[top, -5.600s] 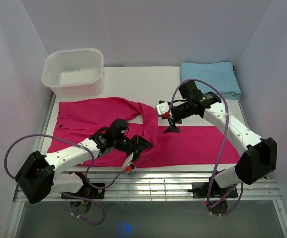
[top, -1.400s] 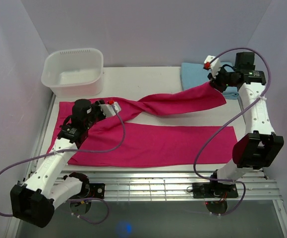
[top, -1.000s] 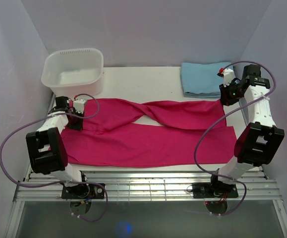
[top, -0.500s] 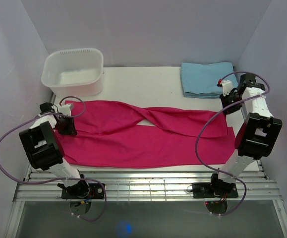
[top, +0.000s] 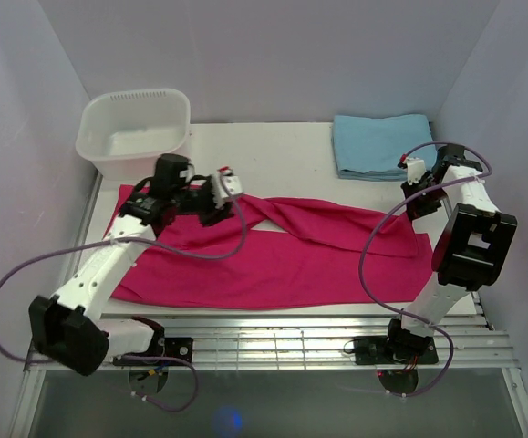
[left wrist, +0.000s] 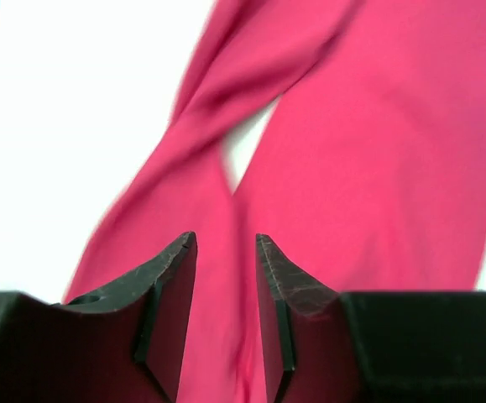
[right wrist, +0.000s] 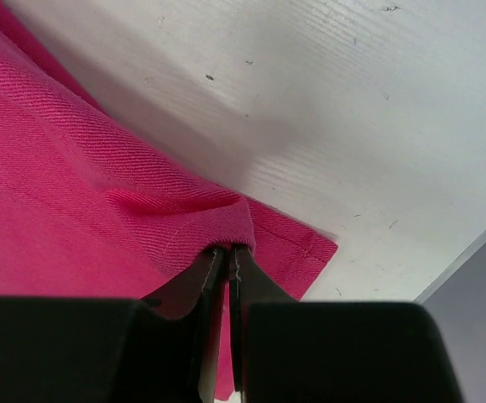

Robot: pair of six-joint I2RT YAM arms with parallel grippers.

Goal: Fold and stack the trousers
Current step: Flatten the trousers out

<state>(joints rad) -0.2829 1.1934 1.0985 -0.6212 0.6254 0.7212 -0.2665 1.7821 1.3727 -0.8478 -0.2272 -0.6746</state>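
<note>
Underneath everything: counter (top: 282, 151), white, slatted along its near edge.

Item 1. trousers (top: 273, 265), magenta, the largest piece, laid left to right across the middle of the counter. The near leg lies flat. The far leg is twisted about halfway along and draped partly over the near one. A sliver of counter shows between the two close to the fork. The right-hand ends overlap loosely.

Item 2. white tub (top: 134, 164), far left corner, just beyond the trousers' left end.

Item 3. blue cloth (top: 377, 146), folded, far right, apart from the trousers.

Item 4. my left jaws, over the far-left part of the trousers near the fork. They are parted by a narrow gap with nothing between them. The wrist view is blurred, but the tips are well clear of the fabric.

Item 5. my right jaws, at the far right end of the far leg. They are pressed together on a small ridge of hem, a little above the counter.

Status, by my judgement: early. The leg-on-leg fold is begun but untidy, with the twist to take out and the edges and hems to line up. The crosswise folds are not yet made. Stacking is not yet done, and the blue cloth looks the likely place for it.
</note>
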